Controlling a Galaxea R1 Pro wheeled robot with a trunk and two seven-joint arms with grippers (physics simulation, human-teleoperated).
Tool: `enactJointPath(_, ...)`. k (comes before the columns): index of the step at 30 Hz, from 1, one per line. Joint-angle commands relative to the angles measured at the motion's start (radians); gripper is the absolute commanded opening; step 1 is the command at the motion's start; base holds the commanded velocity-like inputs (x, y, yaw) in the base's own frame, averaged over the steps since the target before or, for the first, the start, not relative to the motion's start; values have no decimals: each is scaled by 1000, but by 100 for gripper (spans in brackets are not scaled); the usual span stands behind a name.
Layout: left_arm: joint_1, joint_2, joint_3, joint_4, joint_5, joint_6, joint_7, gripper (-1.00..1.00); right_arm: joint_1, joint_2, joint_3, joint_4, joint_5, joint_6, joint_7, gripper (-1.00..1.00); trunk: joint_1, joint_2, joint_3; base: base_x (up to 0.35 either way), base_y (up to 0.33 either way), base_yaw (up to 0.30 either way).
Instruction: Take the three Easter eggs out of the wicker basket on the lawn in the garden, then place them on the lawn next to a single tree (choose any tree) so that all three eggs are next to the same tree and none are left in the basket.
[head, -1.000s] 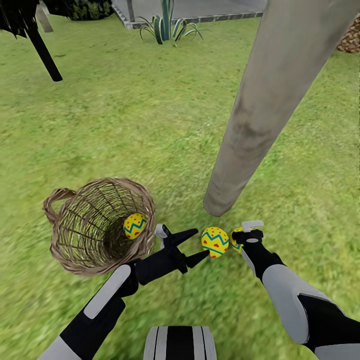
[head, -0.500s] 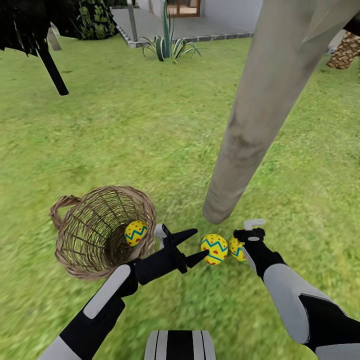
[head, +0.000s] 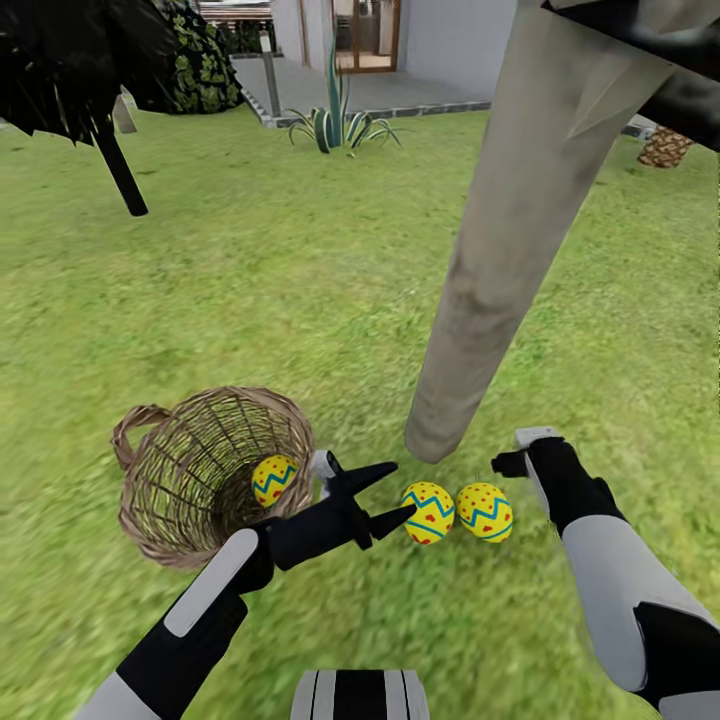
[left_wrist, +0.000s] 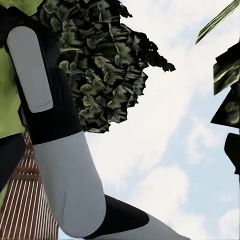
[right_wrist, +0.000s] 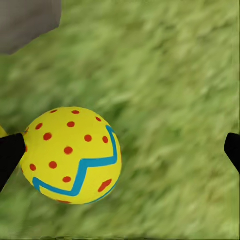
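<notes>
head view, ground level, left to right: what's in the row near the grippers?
basket → egg in basket → left gripper → egg → egg → right gripper

Three Easter eggs, one wicker basket, one tree.

Your two arms are black with glossy pale-grey shell panels along the forearms. Your left gripper ends in slim, pointed black fingers; your right gripper carries a small white tab. Your trunk top shows grey with black stripes.
</notes>
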Motion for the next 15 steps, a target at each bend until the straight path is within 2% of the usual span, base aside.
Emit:
enactJointPath(1, -1, 1, -1, 0, 2, 1, 16, 100, 1, -10, -3, -2, 10, 11, 48, 100, -1, 0, 3, 0, 0, 0)
enactJointPath(4, -1, 1, 1, -2, 5, 5, 38, 100, 2, -28, -3, 1, 10, 17, 82, 100, -2, 1, 15, 0, 0, 0)
enactJointPath(8, -1, 1, 0, -4, 5, 7, 43, 100, 2, -33, -3, 1, 9, 20, 92, 100, -4, 2, 30, 0, 0, 0)
enactJointPath(10, -1, 0, -1, -4, 3, 5, 44, 100, 2, -34, -3, -2, 8, 69, 106, 100, -5, 2, 38, 0, 0, 0)
enactJointPath(11, -1, -2, -2, -4, 1, 4, 44, 100, 2, -34, -3, -4, 8, 101, 127, 100, -5, 2, 42, 0, 0, 0)
enactJointPath(12, -1, -4, -2, -2, 0, 3, 45, 100, 2, -36, -3, -7, 10, 142, 177, 100, -6, 3, 46, -24, 0, 0)
enactJointPath(13, -1, -5, -2, -1, 0, 2, 45, 100, 2, -38, -3, -8, 10, 151, 197, 100, -6, 3, 50, -54, 0, 0)
enactJointPath(15, -1, -4, -1, -1, 1, 3, 45, 100, 2, -57, -3, -7, 10, 179, 298, 100, -7, 3, 57, -199, 0, 0)
